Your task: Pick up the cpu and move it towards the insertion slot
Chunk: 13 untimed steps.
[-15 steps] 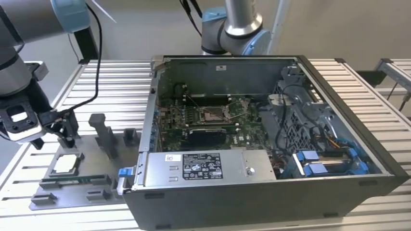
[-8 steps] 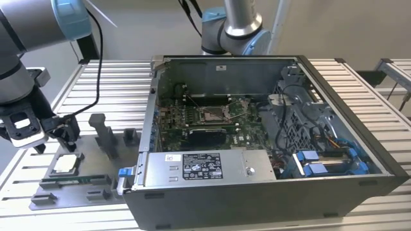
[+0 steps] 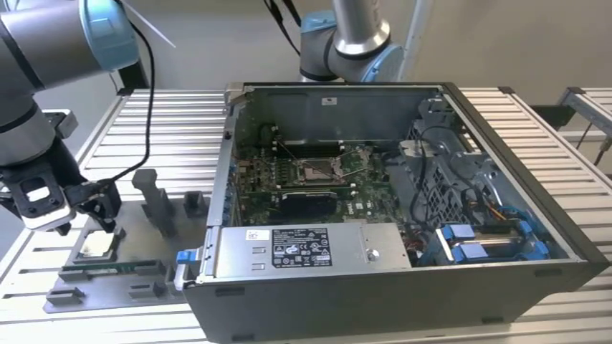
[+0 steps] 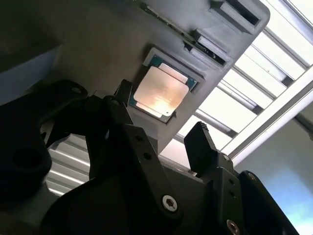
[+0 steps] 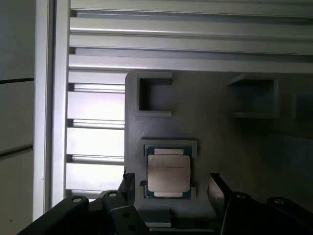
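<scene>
Fingers point(image 5: 216, 188) of mine are spread wide, one to each side of the cpu point(image 5: 168, 171). Both wrist views show a gap between each tip and the chip's edge, so I hold nothing and seem to touch nothing. The cpu lies flat in a shallow pocket of the grey holder point(image 5: 210, 127), just beyond my tips and between them. I judge it light, stiff and thin, with a smooth metal lid that could slip and a delicate underside. Its two opposite edges are the place to pinch, gently and level. The insertion slot point(image 3: 319, 170) sits well apart from my fingers, inside the open case point(image 3: 335, 301).
</scene>
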Tool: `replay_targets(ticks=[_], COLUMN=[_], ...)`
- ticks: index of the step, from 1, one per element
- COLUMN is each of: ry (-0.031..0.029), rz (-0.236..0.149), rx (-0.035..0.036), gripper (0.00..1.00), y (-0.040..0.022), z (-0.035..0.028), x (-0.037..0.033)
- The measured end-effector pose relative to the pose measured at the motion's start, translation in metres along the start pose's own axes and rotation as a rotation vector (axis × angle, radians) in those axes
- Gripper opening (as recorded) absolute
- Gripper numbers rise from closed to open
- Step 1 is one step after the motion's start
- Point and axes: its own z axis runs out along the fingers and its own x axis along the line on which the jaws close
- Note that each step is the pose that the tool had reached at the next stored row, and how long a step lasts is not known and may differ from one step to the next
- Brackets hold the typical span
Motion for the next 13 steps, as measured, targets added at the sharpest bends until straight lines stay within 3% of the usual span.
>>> replay_targets(ticks=[13], ry=[0.0000], rz=[0.000], rx=[0.0000], gripper=[1.00], y=[-0.0024], z=[0.0205], x=[0.0004])
